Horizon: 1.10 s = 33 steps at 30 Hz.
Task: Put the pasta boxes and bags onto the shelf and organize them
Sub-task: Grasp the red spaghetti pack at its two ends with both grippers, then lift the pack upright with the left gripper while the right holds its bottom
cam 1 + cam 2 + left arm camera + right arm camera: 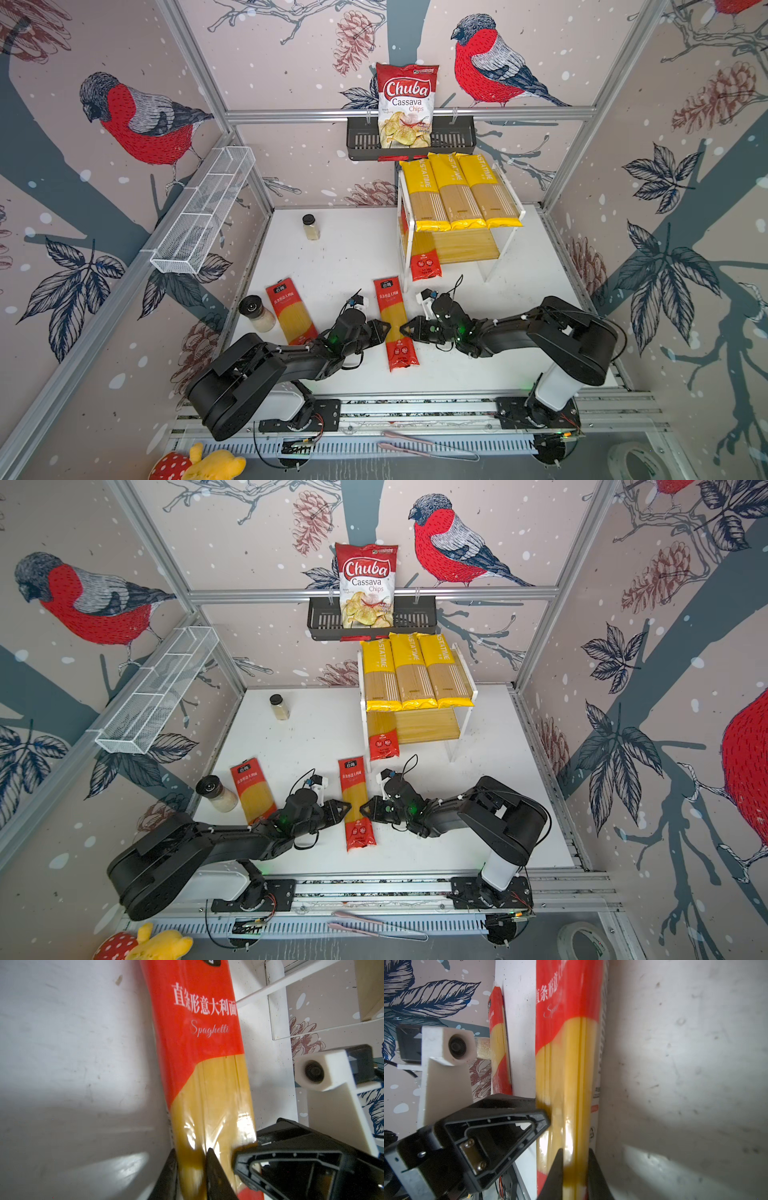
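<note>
Left gripper (pixel 191 1169): part open around one long edge of the middle red pack (pixel 392 307), with the clear section between its fingers.
Right gripper (pixel 575 1167): pinching the opposite long edge of the same pack, directly facing the left gripper.
Pack position: apparently flat on the table (pixel 353 257), between the two grippers and in front of the shelf (pixel 405 257) but apart from it.
Step in hand: two-sided grasp, not yet complete; lift not yet begun.
Progress: yellow packs (pixel 457 195) fill the upper tier. One shelved red pack (pixel 424 262) lies on the lower board (pixel 469 245). The left red pack (pixel 291 311) waits on the table.
Next move: raise both arms together and keep the pack level. Slide it onto the lower board beside the shelved red pack.
Caution: an uneven lift would likely bend the pack.
</note>
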{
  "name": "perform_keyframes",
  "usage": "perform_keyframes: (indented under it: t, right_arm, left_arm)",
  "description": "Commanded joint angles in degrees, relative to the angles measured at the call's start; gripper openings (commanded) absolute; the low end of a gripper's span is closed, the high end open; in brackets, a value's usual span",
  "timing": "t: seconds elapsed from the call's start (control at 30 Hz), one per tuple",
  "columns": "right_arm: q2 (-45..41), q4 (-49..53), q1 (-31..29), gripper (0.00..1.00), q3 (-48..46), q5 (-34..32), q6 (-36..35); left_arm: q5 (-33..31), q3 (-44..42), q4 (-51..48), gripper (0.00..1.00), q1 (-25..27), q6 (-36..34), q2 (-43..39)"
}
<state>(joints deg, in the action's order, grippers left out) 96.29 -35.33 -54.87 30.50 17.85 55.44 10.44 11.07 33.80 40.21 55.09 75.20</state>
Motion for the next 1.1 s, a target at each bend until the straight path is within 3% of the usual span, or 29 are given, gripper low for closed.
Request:
perform_keyframes:
  t: [0.0,0.37,0.57,0.73,0.87,1.07]
  right_arm:
    - [-1.4,-3.0,-0.7,0.1,0.2,1.4,-1.9]
    - [-9.5,2.8,-4.3,0.06,1.9,-5.7,-8.5]
    - [-14.6,7.0,-7.2,0.03,3.4,-12.7,-14.6]
    - [-21.1,3.7,-8.4,0.0,0.3,-17.6,-18.3]
    - [-28.1,-2.0,-9.6,0.0,-3.4,-20.7,-23.9]
    - [-34.0,-6.4,-9.6,0.0,-4.9,-17.4,-31.2]
  left_arm:
    - [2.0,0.5,-4.6,0.27,-0.6,-0.9,-3.0]
    - [-8.4,4.0,-24.9,0.4,-2.7,-6.1,-24.3]
    - [-9.1,6.7,-29.7,0.43,-3.7,-8.5,-30.6]
    - [-7.4,8.3,-28.3,0.48,-3.7,-11.4,-33.3]
    - [-5.1,7.9,-23.3,0.58,-3.7,-14.8,-37.5]
    - [1.6,5.7,-12.3,0.71,-3.7,-16.9,-39.4]
